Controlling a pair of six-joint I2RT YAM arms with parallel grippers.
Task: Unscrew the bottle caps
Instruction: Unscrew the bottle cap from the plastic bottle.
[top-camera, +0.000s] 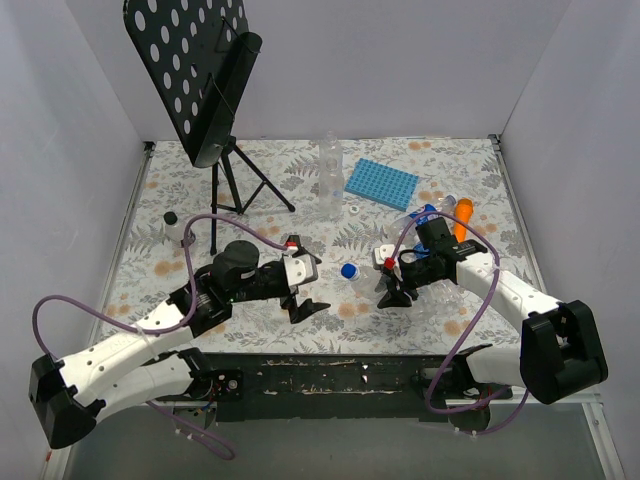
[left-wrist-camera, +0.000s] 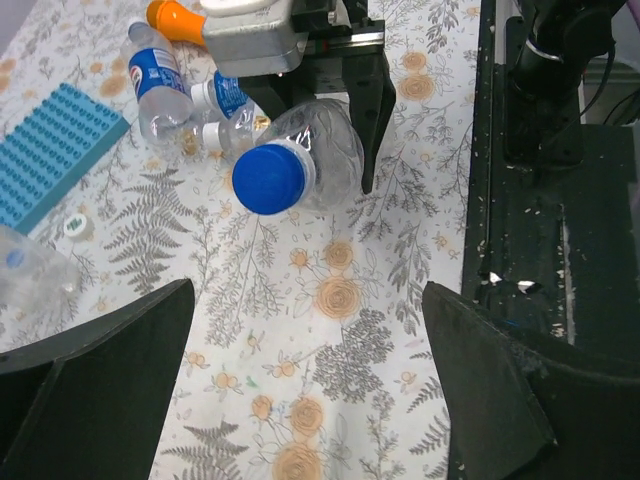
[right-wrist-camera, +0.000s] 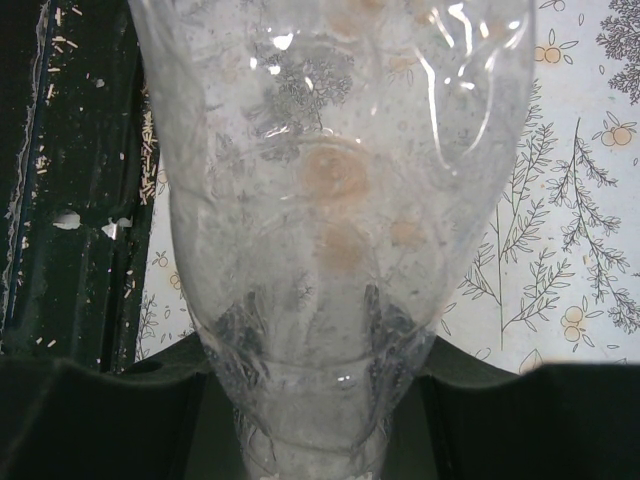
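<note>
cap (top-camera: 348, 271) left of bottle (left-wrist-camera: 325, 150); tray (top-camera: 381, 183) behind both

Black music stand (top-camera: 200, 70), blue ridged tray (top-camera: 381, 184), orange stick (top-camera: 462, 216), all on floral cloth (top-camera: 470, 170).

free: table (top-camera: 335, 318) front-centre | blocked: bottle heap (top-camera: 428, 212) right, stand (top-camera: 190, 60) rear-left

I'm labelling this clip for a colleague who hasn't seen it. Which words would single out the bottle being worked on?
Find the right arm at the table's near edge. The right gripper is shut on a clear bottle held sideways. Unlike the labelled bottles heaped behind it by the orange stick, it is plain, gripped, and shows a blue cap.
</note>
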